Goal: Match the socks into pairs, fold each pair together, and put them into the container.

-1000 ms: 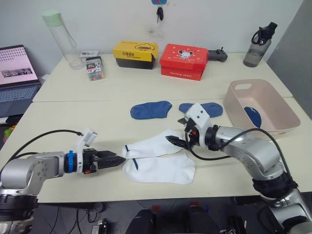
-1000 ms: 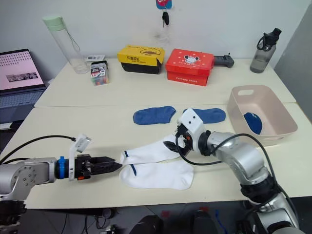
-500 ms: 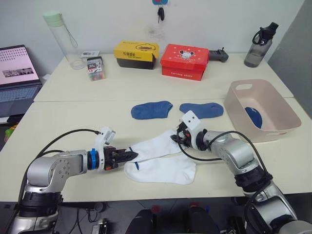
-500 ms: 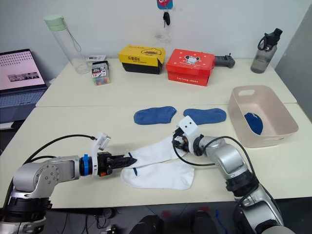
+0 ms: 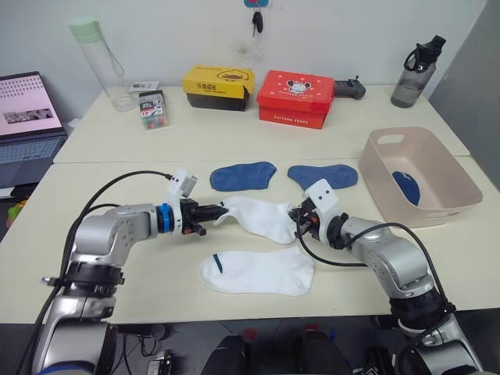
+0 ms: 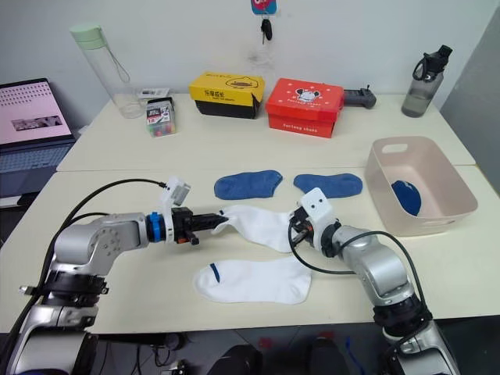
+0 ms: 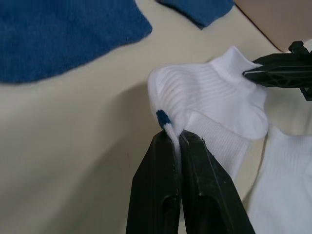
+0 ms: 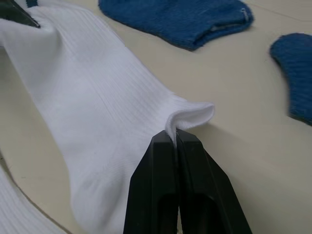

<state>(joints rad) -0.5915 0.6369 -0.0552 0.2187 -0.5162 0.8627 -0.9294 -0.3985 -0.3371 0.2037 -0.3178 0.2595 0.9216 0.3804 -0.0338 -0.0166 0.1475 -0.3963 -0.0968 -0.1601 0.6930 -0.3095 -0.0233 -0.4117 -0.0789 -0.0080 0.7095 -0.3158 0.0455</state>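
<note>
Two tools, left (image 5: 221, 211) and right (image 5: 298, 226), each pinch one white sock (image 5: 262, 217), seemingly lifted.

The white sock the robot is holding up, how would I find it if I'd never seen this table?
Look at the front table, between the two blue socks and the other white sock lying flat. The held white sock stretches between the left gripper and right gripper, each pinching one end. No other sock is held.
</note>
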